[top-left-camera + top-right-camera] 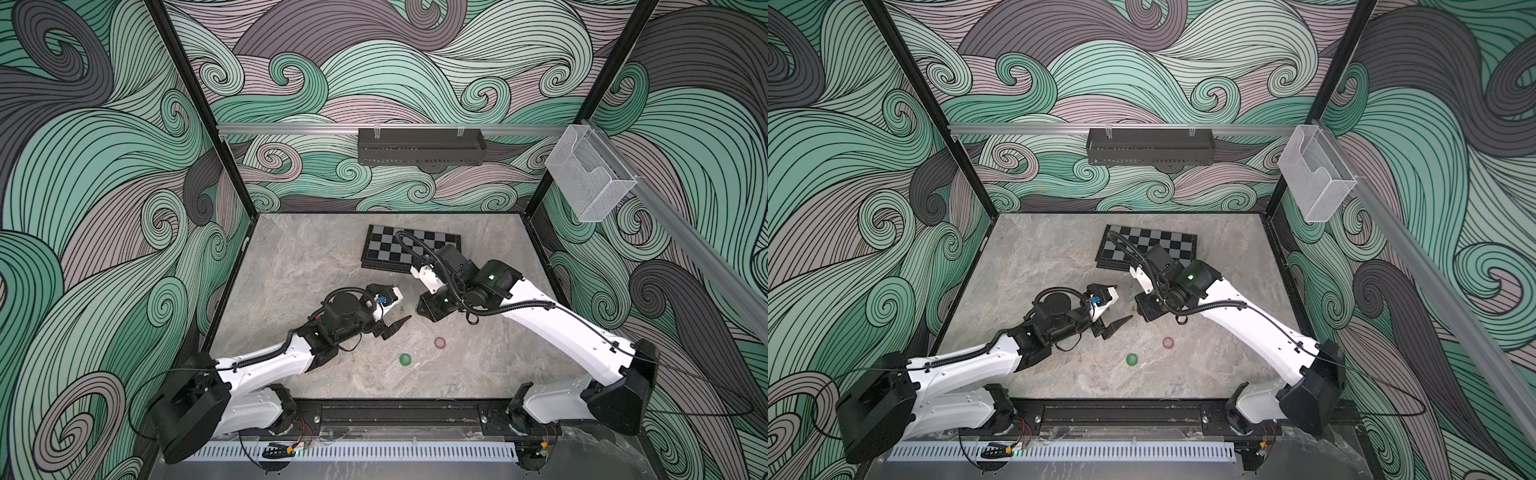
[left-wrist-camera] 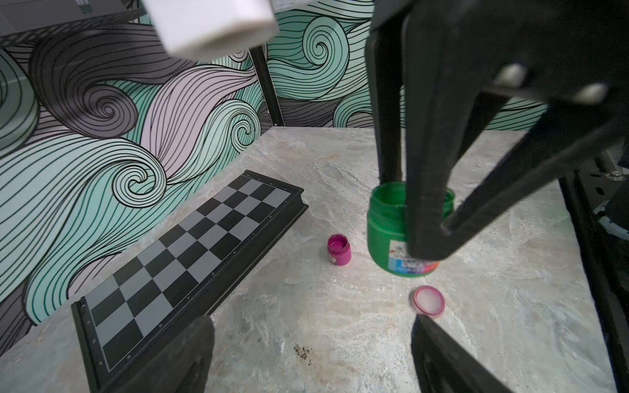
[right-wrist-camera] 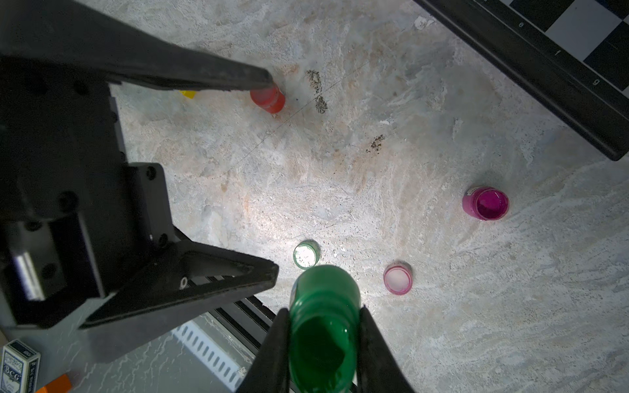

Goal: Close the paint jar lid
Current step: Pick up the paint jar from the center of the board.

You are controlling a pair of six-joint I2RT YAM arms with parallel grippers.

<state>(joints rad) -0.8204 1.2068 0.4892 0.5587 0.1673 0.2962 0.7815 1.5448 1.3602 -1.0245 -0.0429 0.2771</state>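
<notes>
My right gripper (image 3: 323, 311) is shut on an open green paint jar (image 3: 323, 337), one finger on each side of its neck. The left wrist view shows the same green jar (image 2: 388, 231) upright above the table. Its green lid (image 1: 405, 360) (image 1: 1132, 360) lies loose on the table in both top views, and the green lid (image 3: 306, 254) is also in the right wrist view just beyond the jar. My left gripper (image 1: 395, 326) (image 2: 313, 340) hovers open and holds nothing, a short way left of the right gripper (image 1: 424, 309).
An open pink jar (image 2: 338, 250) stands beside the green one, and its pink lid (image 1: 440, 343) (image 2: 429, 299) lies nearby. A red jar (image 3: 269, 98) sits partly behind a left finger. A folded chessboard (image 1: 411, 247) lies at the back. A card box (image 3: 18, 365) is off the table's front edge.
</notes>
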